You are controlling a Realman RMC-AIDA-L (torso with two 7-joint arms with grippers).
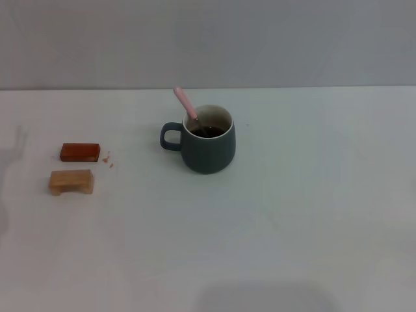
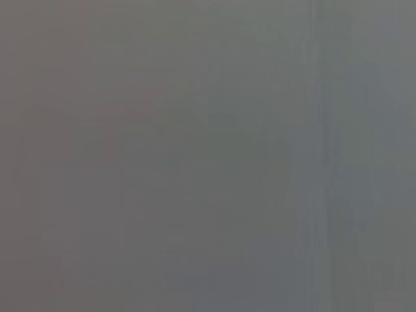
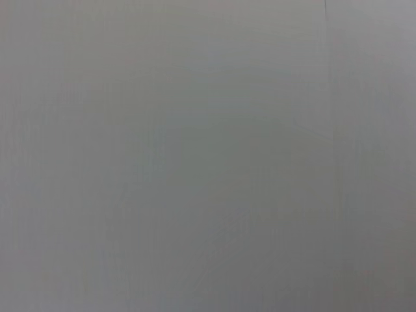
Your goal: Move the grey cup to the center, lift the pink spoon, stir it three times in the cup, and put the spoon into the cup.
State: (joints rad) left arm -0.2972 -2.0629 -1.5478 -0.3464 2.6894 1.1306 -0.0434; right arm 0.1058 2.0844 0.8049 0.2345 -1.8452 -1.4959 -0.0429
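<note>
Both my wrist views show only plain grey, and neither my left hand nor my right hand appears anywhere, so I cannot tell how open they are. The grey cup (image 1: 208, 146) stands mid-table (image 1: 292, 214), the pink spoon (image 1: 185, 104) leaning inside it, its bowl hidden in dark liquid.

This looks like a bare test setup rather than a lived-in room: a plain white desk (image 1: 292, 214) fills most of the frame, meeting a blank pale grey wall (image 1: 208, 39) along the top. Only a few props stand on it, among them two small wooden blocks (image 1: 75, 168) at the left.
</note>
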